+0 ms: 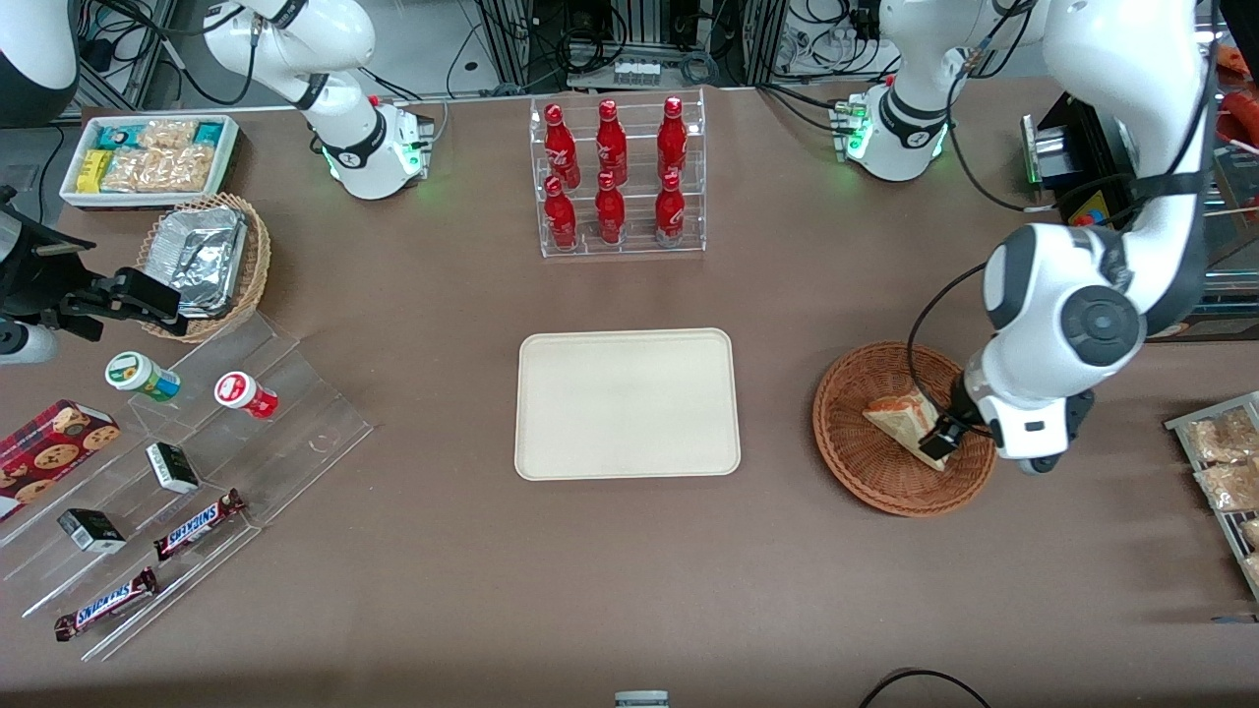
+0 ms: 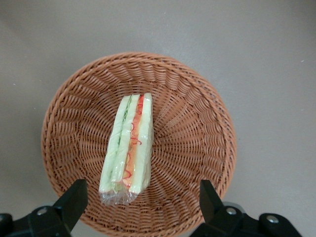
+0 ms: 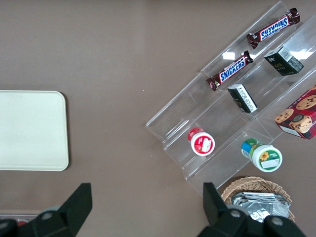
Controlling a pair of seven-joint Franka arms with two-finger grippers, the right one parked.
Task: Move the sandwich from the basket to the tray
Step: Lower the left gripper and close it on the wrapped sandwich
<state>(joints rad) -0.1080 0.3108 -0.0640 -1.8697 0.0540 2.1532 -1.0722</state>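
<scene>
Front view: the sandwich (image 1: 907,417) lies in the wicker basket (image 1: 866,467) toward the working arm's end of the tabletop (image 1: 629,580); the gripper (image 1: 942,433) hovers over it, beside the bare tray (image 1: 627,403).

Left wrist view: the gripper (image 2: 140,202) is spread wide, touching nothing, above the wrapped sandwich (image 2: 127,148) in the basket (image 2: 197,128).

Right wrist view: the tray (image 3: 29,131) sits bare.

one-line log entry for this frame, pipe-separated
phase: pre-grasp | gripper: open, over basket | sandwich: in basket, on edge, ungrasped | tray: nothing on it

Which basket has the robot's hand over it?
The reddish-brown basket with the sandwich in it. The open gripper hangs above it. The lighter basket holds foil trays, toward the parked arm's end.
</scene>
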